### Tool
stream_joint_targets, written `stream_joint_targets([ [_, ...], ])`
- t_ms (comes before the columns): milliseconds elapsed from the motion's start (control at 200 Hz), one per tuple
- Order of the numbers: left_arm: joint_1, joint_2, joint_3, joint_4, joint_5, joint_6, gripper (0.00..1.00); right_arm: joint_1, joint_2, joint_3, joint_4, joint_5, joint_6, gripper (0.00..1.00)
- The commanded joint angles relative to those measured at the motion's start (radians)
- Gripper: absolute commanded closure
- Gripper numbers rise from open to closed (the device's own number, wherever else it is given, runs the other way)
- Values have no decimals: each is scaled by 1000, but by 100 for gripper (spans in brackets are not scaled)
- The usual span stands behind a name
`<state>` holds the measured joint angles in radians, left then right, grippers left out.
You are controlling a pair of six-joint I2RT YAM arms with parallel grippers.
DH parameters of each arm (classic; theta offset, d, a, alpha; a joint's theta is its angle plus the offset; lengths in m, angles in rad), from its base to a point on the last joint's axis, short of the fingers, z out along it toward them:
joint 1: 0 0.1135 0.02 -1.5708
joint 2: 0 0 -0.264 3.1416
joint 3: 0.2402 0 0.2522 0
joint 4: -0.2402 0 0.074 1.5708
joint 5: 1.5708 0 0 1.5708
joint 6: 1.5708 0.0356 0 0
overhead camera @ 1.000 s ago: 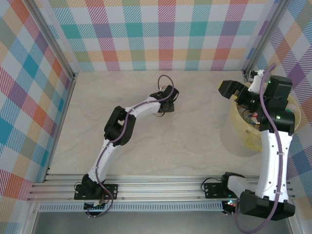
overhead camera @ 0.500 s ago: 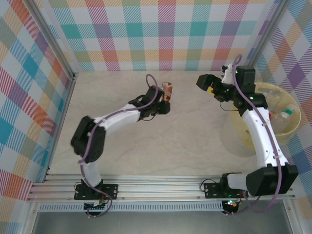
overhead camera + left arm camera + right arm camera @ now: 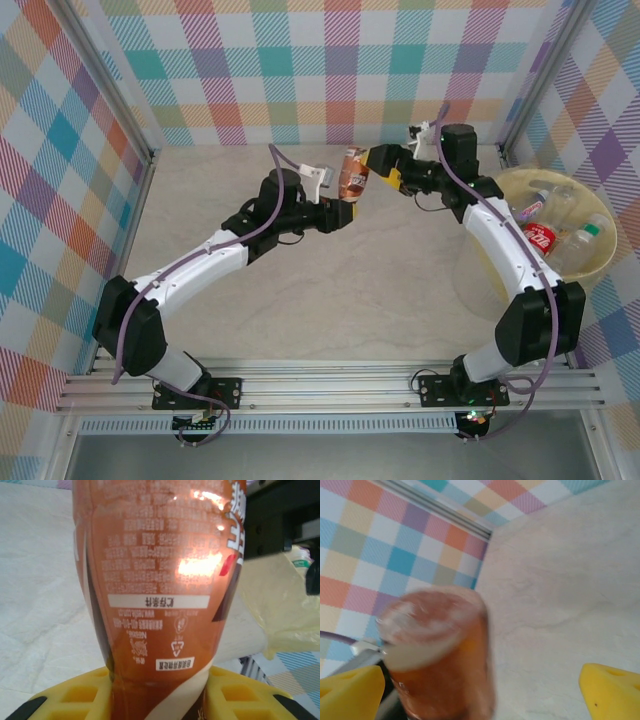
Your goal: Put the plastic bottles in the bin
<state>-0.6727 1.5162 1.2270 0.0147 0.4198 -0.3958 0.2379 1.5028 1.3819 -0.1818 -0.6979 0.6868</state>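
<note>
The counter [image 3: 330, 290] lies bare between the arms. At the back, the brown bottle [image 3: 352, 172] gripped by the left hand [image 3: 340, 197] blocks the wide-spread right hand [image 3: 383, 168]; the bin [image 3: 575, 272] crowds the right edge.

Overhead; both wrists close on bottle [image 3: 160, 580]

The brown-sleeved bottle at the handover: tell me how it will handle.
The brown-sleeved bottle has a glossy sleeve throwing glare, so it may slip in a loose pinch. The left gripper clamps only its narrow end, so it could pivot when nudged. Its round body would likely roll if dropped on the table.
</note>
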Motion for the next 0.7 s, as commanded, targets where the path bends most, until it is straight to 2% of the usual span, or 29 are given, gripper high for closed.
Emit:
stream_joint_targets([
  [0, -5, 2, -9, 90, 97, -24, 71, 16, -12, -26, 256, -84, 94, 0],
  [75, -4, 16, -3, 120, 124, -49, 71, 21, -7, -30, 293, -105, 105, 0],
  [285, -5, 50, 25, 156, 178, -83, 71, 40, 24, -10, 196, -94, 36, 2],
  [500, -5, 76, 34, 158, 202, -100, 70, 51, 36, 14, 163, -84, 15, 28],
  [700, -5, 95, 57, 139, 217, -102, 68, 51, 10, 6, 119, -30, -12, 43],
])
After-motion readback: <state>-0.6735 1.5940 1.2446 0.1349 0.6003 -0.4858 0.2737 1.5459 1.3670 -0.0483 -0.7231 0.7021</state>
